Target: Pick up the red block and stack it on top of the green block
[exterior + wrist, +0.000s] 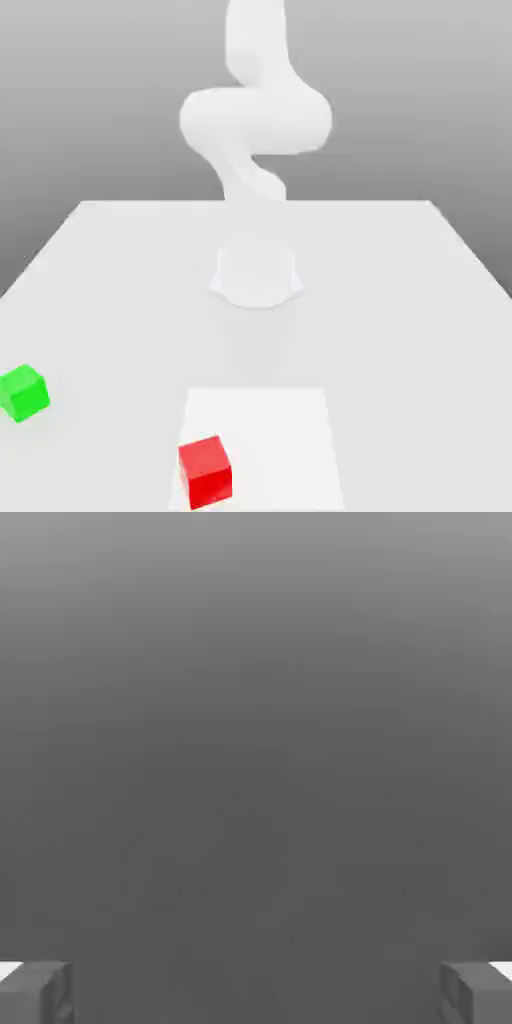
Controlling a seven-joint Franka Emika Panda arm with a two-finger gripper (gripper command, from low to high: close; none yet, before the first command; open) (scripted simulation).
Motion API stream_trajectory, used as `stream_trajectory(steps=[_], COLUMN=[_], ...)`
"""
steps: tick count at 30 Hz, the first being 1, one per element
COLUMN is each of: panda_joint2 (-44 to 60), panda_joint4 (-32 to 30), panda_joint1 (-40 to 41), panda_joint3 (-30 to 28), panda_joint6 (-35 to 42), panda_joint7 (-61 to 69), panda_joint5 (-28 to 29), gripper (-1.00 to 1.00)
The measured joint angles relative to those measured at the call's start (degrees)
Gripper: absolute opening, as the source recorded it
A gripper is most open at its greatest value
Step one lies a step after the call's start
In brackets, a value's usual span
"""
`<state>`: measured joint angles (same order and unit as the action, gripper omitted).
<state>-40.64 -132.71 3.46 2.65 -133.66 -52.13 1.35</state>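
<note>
Exterior view: smooth matte red cube [206,473] on the pale square patch [280,440] of the white table [400,330], toward its left edge. Smooth matte green cube [23,393] well apart, at the exterior view's left. White jointed arm [256,120] upright behind. Hand view: two-finger grey gripper [256,994] wide open, nothing between the fingers; the grey beyond is probably background, hard to be sure. Step judged: reach for red. Best to turn the jaws square to its faces, centre above, descend straight.
</note>
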Motion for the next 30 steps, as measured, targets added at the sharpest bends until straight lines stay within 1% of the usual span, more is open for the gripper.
stream_trajectory(steps=[8,13,17,20,26,30], panda_joint2=[17.0,27.4,35.6,41.5,52.4,60.5], panda_joint4=[-3.0,-4.8,-6.3,-7.5,-9.6,-8.6], panda_joint1=[9.8,13.5,15.2,16.1,16.2,14.2], panda_joint3=[7.3,9.3,9.5,9.2,8.9,6.3], panda_joint6=[-6.0,-9.7,-12.7,-15.1,-20.7,-27.2], panda_joint7=[-21.0,-34.1,-43.7,-49.9,-58.1,-61.1], panda_joint5=[5.2,8.7,10.3,10.0,5.3,7.8], gripper=[0.00,0.00,0.00,0.00,0.00,0.00])
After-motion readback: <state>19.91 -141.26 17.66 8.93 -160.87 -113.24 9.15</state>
